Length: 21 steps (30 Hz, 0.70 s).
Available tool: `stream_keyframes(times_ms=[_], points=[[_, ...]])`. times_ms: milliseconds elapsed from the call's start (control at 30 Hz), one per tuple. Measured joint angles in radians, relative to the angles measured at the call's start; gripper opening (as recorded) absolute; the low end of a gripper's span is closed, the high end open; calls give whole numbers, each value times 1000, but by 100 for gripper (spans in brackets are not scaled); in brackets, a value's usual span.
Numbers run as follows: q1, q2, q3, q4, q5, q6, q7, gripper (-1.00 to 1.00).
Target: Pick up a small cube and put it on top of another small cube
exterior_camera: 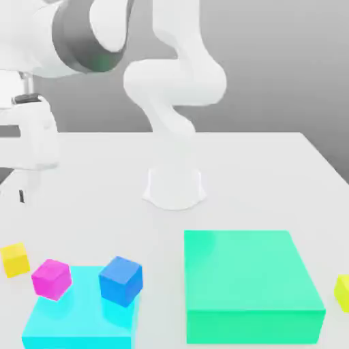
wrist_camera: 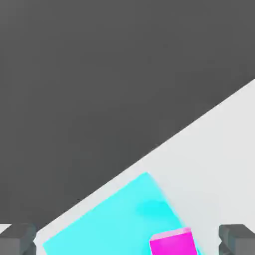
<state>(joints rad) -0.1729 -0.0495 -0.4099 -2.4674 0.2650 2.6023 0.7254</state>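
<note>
One small cube [exterior_camera: 14,260] sits on the cyan block below gripper [exterior_camera: 22,194], slightly toward camera; jaws spread fully wide, holding nothing; straight descent needed.

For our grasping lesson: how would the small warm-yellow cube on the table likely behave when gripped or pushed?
The yellow cube looks rigid with flat faces, so it would probably slide, not roll. It is small, so likely light. The open gripper probably spans it.

The arm [exterior_camera: 174,85] is glossy white, built of rounded, tube-like segments, with a broad grey band at one joint [exterior_camera: 78,41]. It rises from a round white base [exterior_camera: 174,189]. The claw [wrist_camera: 127,239] has a boxy white body and dark grey, blocky fingertips [wrist_camera: 17,239].
</note>
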Motion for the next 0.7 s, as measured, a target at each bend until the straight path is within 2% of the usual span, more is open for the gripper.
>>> stream_keyframes(times_ms=[267, 467, 500, 700], points=[[-133, 273, -75, -65, 43, 128, 12, 0], [-265, 458, 70, -27, 209, 251, -109, 0], [-285, 479, 94, -21, 230, 267, -125, -100], [-295, 489, 106, -18, 238, 274, -131, -100]])
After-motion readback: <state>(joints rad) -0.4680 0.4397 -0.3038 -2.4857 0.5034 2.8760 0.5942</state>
